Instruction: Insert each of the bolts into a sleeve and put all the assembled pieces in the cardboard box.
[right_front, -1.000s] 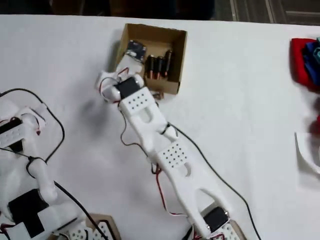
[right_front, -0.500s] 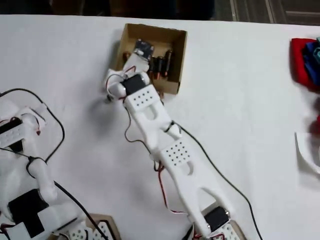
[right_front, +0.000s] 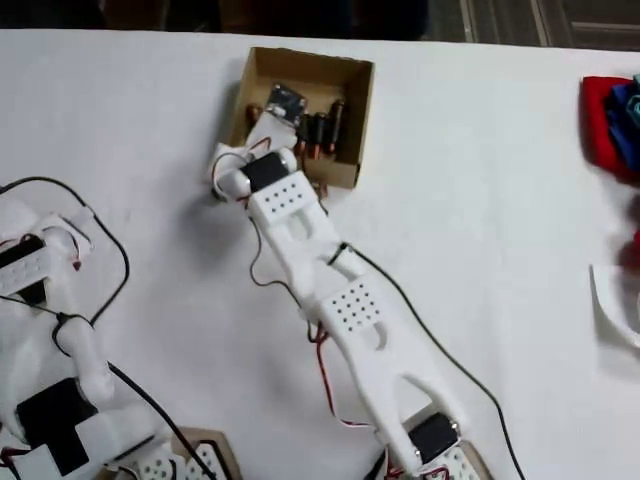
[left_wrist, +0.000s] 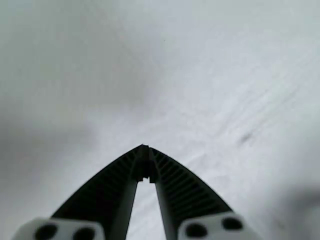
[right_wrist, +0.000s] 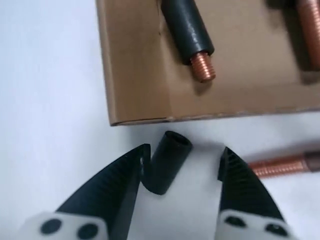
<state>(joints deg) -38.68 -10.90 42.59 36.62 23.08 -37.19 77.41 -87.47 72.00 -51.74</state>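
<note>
So the white table (right_front: 500, 250) takes up basically everything. The right arm (right_front: 340, 300) is the big thing on it, coming in from 6 o'clock and stretched out toward 11 o'clock. The left arm (right_front: 50, 340) is folded up at about 8 o'clock, well away from the action. There's also a red cloth (right_front: 610, 110) at the table's 2 o'clock edge.

The cardboard box (right_front: 360, 110) sits around 12 o'clock, and the right arm's end is right at its 7 o'clock corner. Inside the box there's a row of assembled pieces (right_front: 318, 130), black sleeves with copper bolt ends poking out.

The right gripper (right_wrist: 184, 152) is spread wide, just outside the box wall. A loose black sleeve (right_wrist: 167, 162) stands tilted between its fingers, leaning on one of them and clear of the other, so nothing is clamped. A bare copper bolt (right_wrist: 280, 164) lies on the table just beside the other finger, also outside the box.

The left gripper (left_wrist: 145, 165) is pinched closed with its tips touching and nothing between them, over bare table.
</note>
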